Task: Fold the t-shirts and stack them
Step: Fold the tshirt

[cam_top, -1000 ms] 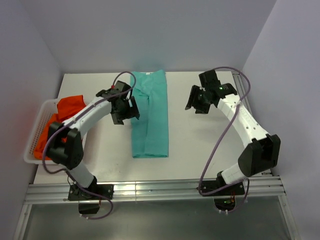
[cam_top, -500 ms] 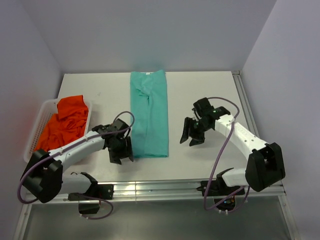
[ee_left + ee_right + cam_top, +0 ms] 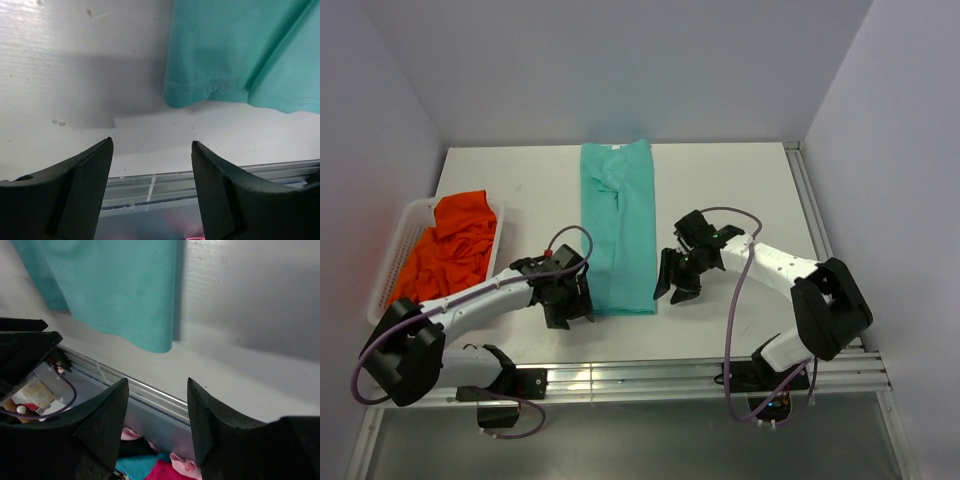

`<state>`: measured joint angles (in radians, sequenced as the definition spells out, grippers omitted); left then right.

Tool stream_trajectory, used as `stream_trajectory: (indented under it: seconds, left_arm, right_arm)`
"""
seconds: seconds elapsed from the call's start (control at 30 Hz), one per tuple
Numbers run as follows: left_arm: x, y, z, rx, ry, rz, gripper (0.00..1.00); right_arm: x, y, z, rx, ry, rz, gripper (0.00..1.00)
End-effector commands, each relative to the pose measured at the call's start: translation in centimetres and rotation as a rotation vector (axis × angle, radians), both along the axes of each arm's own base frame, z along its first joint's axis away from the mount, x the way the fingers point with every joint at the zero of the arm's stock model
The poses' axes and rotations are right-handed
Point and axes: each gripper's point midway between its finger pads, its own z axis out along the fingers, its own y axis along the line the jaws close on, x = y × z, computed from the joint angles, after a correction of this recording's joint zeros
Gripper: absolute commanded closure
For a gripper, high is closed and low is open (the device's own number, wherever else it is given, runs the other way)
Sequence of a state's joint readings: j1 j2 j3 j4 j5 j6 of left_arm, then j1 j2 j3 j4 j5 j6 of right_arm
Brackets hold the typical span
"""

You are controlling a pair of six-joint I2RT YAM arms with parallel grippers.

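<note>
Wrist cams give us what top can't: left gripper [image 3: 152,145] & right gripper [image 3: 157,382] spread wide, empty, by near hem of teal t-shirt [image 3: 618,235] on table [image 3: 740,190]; only top shows basket [image 3: 382,285] w/ orange t-shirts [image 3: 450,245].

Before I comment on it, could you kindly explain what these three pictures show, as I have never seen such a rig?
Two robot arms are bolted at the near edge of a white table. One picture looks down from above and behind them. The other two come from a camera on each wrist, so the dark shapes at the bottom are that arm's own fingers. A teal-green t-shirt, folded into a long strip, lies on the table. Orange-red t-shirts lie heaped in a white basket at the left. The left gripper and right gripper are poised at the strip's near corners, both open, holding nothing.
</note>
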<state>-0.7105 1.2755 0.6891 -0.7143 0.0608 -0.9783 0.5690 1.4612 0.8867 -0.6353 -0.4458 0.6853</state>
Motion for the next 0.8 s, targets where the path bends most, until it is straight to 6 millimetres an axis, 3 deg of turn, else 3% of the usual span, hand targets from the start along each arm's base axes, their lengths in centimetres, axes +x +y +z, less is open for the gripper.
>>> stream_trajectory:
  seconds: [0.0,0.23,0.77]
  left_arm:
    - [2.6,-1.2,1.4,-0.041,-0.113,0.038,0.27]
    - [3.7,-2.2,0.3,-0.058,-0.137,0.035,0.25]
    - [5.4,-0.5,-2.3,0.073,-0.166,0.082,0.3]
  right_arm:
    - [0.6,1.6,-0.3,0.037,-0.029,0.0,0.43]
    - [1.1,1.8,-1.5,0.019,-0.034,-0.001,0.43]
    - [1.4,1.9,-3.9,-0.02,-0.007,0.008,0.43]
